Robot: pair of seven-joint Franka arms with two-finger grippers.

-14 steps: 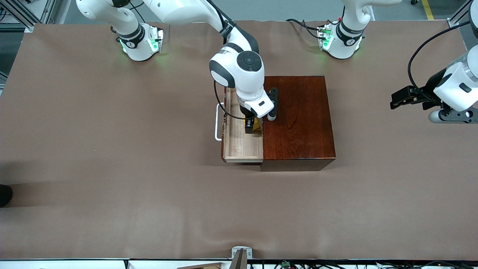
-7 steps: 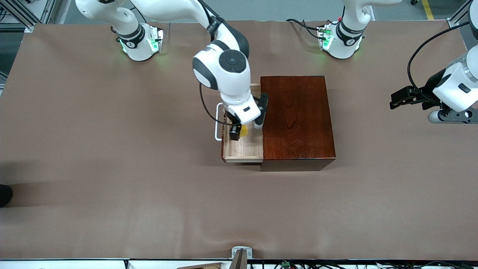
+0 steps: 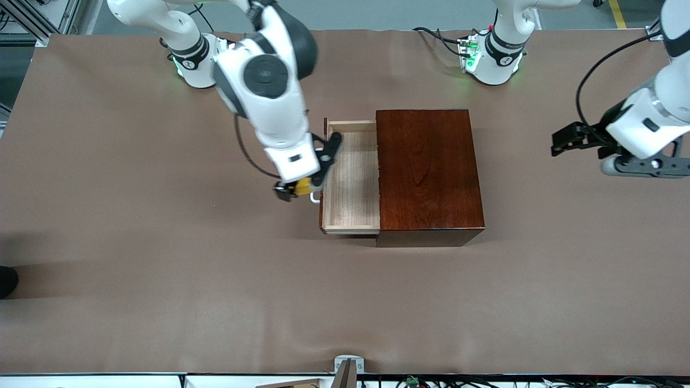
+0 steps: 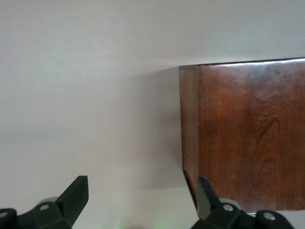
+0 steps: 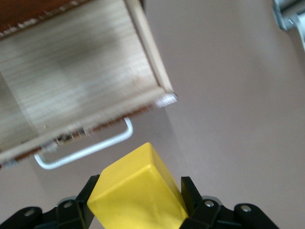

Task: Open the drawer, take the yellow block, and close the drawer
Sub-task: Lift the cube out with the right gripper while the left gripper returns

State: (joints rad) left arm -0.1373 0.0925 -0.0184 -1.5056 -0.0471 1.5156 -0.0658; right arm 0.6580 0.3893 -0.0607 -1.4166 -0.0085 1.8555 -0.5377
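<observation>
The drawer (image 3: 350,183) stands pulled out of the dark reddish-brown box (image 3: 428,172), and its pale wood tray holds nothing. My right gripper (image 3: 295,189) is shut on the yellow block (image 3: 303,186), in the air over the table just outside the drawer's white handle (image 3: 314,198). The right wrist view shows the yellow block (image 5: 133,183) clamped between the black fingers (image 5: 90,187), with the handle (image 5: 86,150) and tray (image 5: 71,71) below. My left gripper (image 3: 566,143) hangs open over the table off the box's left-arm end, its fingers (image 4: 78,191) apart with nothing between them.
The box (image 4: 248,133) fills one side of the left wrist view, with bare brown table (image 4: 86,95) beside it. Both arm bases (image 3: 199,59) stand along the table's edge farthest from the front camera. A small metal bracket (image 3: 347,366) sits at the nearest edge.
My right gripper has lifted the yellow block out of the drawer and carried it toward the right arm's end, past the handle. The left arm has shifted slightly.
</observation>
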